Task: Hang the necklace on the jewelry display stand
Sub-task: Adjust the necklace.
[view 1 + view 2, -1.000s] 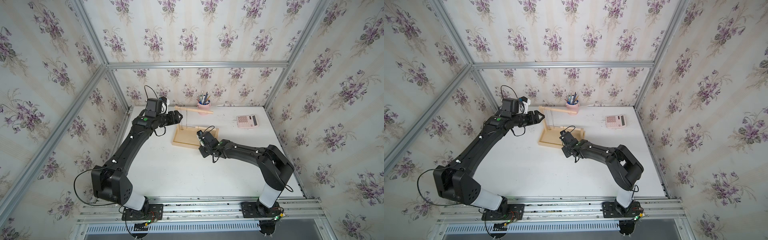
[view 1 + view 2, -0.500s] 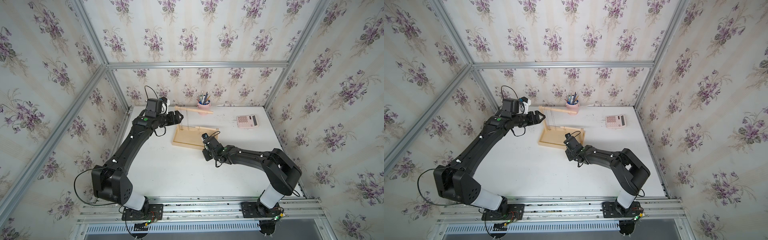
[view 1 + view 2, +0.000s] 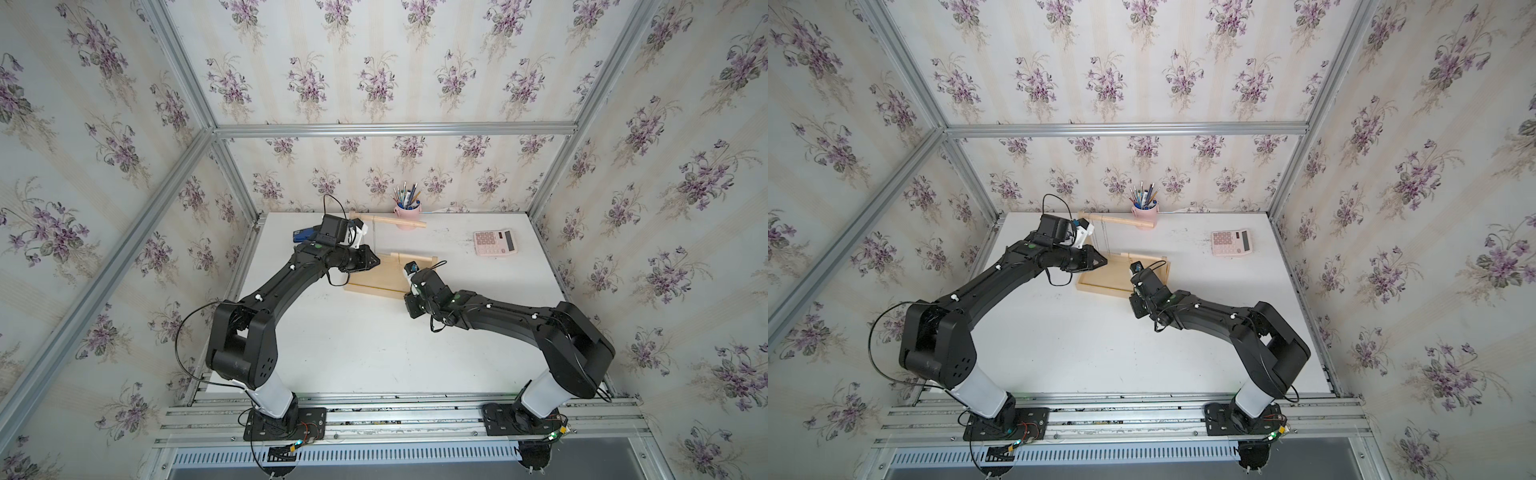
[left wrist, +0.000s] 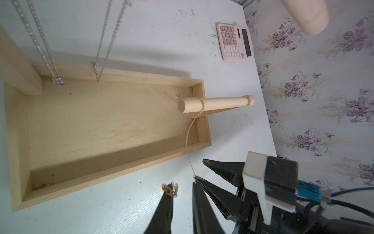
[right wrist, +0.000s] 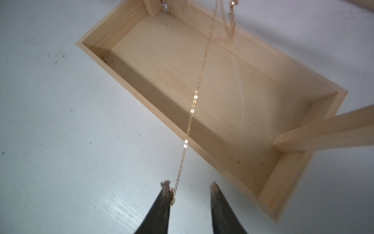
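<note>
Pale wooden jewelry display stand [image 3: 386, 277] on white worktop [image 3: 374, 340], between both arms; pink calculator [image 3: 496, 242] well apart from it. Thin gold chain necklace [image 4: 189, 141] looped over stand's short round dowel [image 4: 220, 102] at tray end, one strand running taut down to right tool [image 5: 189, 185]. Right tool's jaws apart, chain caught on one fingertip [image 5: 164, 195] only. Left tool [image 4: 182, 185] just beside it, jaws narrowly apart, small gold chain tangle [image 4: 170, 188] clinging to one fingertip [image 4: 167, 204]. Two other chains [image 4: 40, 44] hang over tray near tall post.
</note>
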